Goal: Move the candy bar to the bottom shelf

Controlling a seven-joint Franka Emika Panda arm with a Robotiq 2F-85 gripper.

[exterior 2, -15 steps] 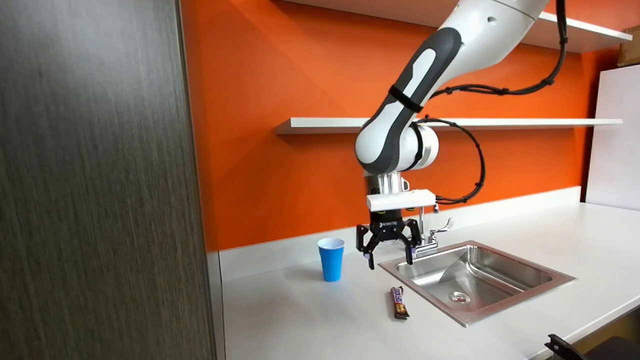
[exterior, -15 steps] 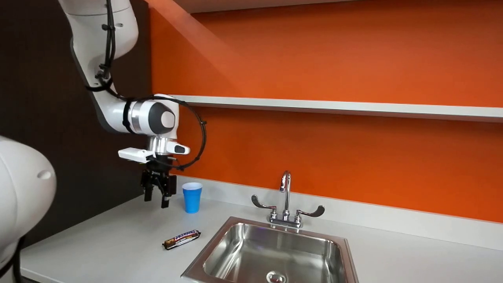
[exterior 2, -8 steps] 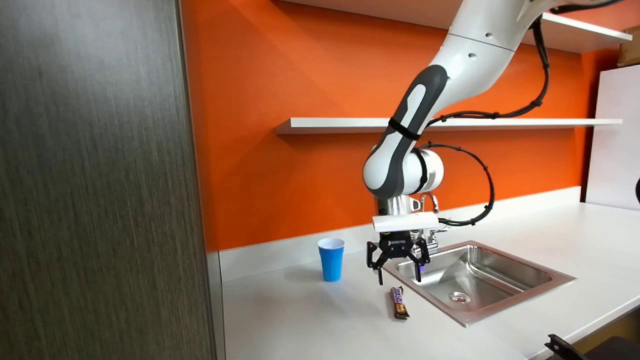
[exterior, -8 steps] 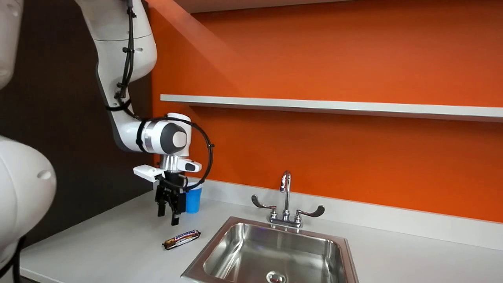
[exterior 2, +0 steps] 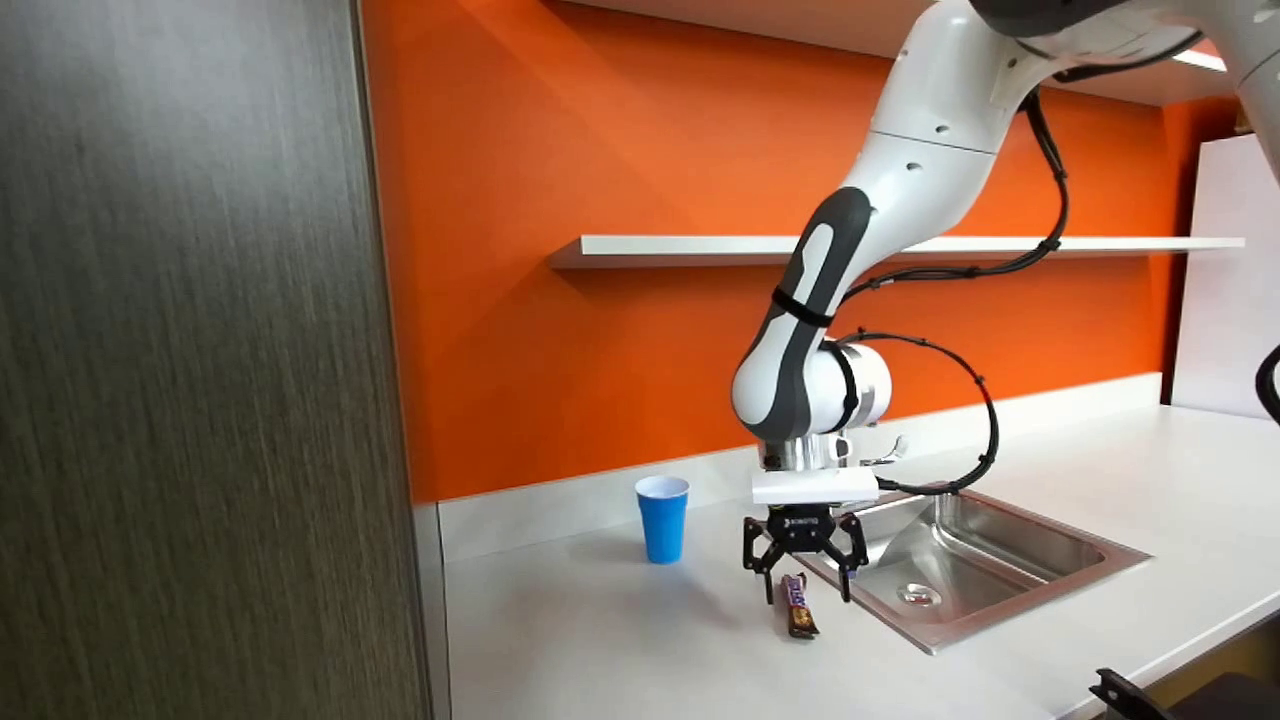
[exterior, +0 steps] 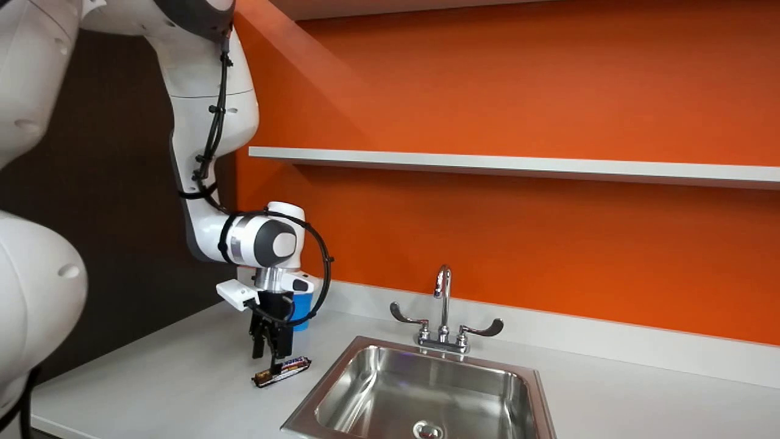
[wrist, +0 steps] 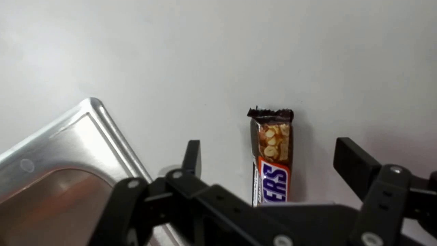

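Note:
The candy bar lies flat on the pale countertop, left of the sink. It also shows in an exterior view and in the wrist view, where its lower end is hidden behind the gripper. My gripper points down just above the bar, fingers wide apart. In the wrist view the gripper has one finger on each side of the bar, with gaps on both sides. The gripper holds nothing. The bottom shelf spans the orange wall above and also shows in an exterior view.
A blue cup stands near the backsplash, partly behind the gripper in an exterior view. A steel sink with a faucet is beside the bar. A dark panel stands at the left. A higher shelf is above.
My gripper has moved down and slightly right in both exterior views, from well above the countertop to just over the candy bar. It stayed open. The bar and cup have not moved.

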